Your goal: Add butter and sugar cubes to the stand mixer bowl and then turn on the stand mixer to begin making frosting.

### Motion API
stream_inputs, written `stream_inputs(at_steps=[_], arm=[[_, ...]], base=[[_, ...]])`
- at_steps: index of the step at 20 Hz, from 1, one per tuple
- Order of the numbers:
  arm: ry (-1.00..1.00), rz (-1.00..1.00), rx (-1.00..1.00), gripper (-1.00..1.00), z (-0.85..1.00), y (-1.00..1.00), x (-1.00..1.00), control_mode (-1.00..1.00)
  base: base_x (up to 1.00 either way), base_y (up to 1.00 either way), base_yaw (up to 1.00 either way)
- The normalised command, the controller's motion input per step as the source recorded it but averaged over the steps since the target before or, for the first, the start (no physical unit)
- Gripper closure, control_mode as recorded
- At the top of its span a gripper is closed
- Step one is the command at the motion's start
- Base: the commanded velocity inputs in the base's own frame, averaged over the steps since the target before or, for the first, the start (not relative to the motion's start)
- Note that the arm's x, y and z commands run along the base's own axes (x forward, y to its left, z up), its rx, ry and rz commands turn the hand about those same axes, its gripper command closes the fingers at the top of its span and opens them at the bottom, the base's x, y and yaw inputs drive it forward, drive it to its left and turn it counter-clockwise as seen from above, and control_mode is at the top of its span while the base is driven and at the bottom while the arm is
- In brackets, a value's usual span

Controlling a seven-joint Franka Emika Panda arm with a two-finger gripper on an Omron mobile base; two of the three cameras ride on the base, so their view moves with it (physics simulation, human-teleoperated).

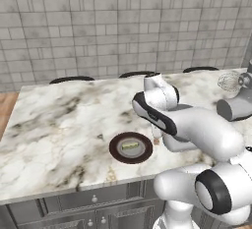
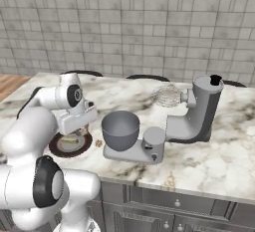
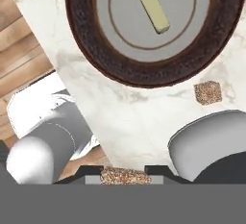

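Marble-topped counter [image 2: 209, 151] under a grey tiled wall carries the grey-silver stand mixer [image 2: 196, 114] with its deep grey metal bowl [image 2: 120, 129] on the base. Just left of the bowl sits a dark brown round plate [image 3: 96, 59] holding the pale-yellow butter stick [image 3: 150, 4]. One tan speckled sugar cube [image 3: 207, 92] lies on the marble beside the plate. The two-finger gripper [image 3: 125, 174] appears clamped on a second speckled cube [image 3: 125, 175], though only its top edge shows.
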Motion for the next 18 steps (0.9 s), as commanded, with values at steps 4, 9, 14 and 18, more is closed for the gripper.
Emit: stream_inputs(at_steps=[4,9,14,18], arm=[[-0.18,0.0,-0.02,1.0,0.93,-0.1,-0.21,-1.0],[-0.24,0.0,0.0,1.0,0.64,-0.49,-0.21,-1.0],[-0.13,0.01,0.0,1.0,0.32,-0.61,-0.02,-1.0],[-0.08,0.0,0.0,1.0,-0.02,-0.4,0.23,-1.0]], base=[[0.0,0.0,0.0],[0.0,0.0,0.0],[0.0,0.0,0.0],[0.0,0.0,0.0]])
